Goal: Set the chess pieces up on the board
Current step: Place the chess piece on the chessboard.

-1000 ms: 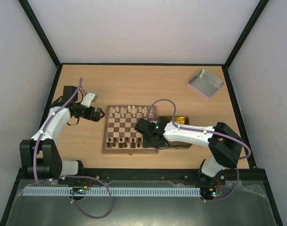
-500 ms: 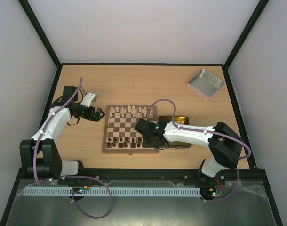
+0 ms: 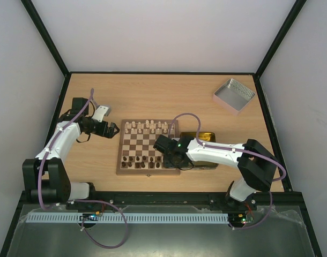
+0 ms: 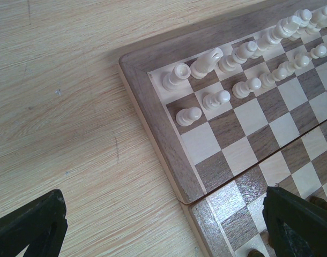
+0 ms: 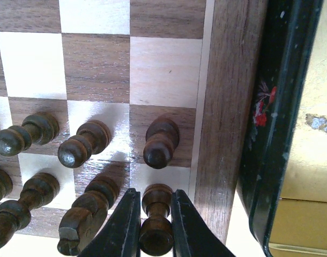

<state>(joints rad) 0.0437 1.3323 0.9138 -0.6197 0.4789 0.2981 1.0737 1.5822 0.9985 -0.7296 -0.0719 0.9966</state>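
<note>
Your right gripper (image 5: 155,224) has its fingers (image 5: 125,225) pinched on a dark piece (image 5: 155,233), one finger on each side of it. The piece stands upright over the board's corner square, at the bottom centre of the right wrist view and just inside the border of the board (image 5: 228,107). I cannot tell whether its base is touching the wood. The narrow grip makes sense here. The other dark pieces (image 5: 80,147) crowd the squares to the left and above, and slim fingers can slip between them without knocking them.

The yellow tin (image 5: 300,176) lies right against the board's edge on the right of that frame. It is probably kept that close so pieces taken from it travel only a short way.

In the left wrist view your left gripper (image 4: 164,214) is spread wide and holds nothing, with one finger (image 4: 32,225) in each lower corner. It hangs over the board's edge and the bare table (image 4: 61,107), clear of the pale pieces (image 4: 217,99), which stand in two rows at the upper right.

From above, both colours look nearly ranked, so this corner piece is likely among the last. The silver lid (image 3: 234,95) sits well apart at the upper right.
</note>
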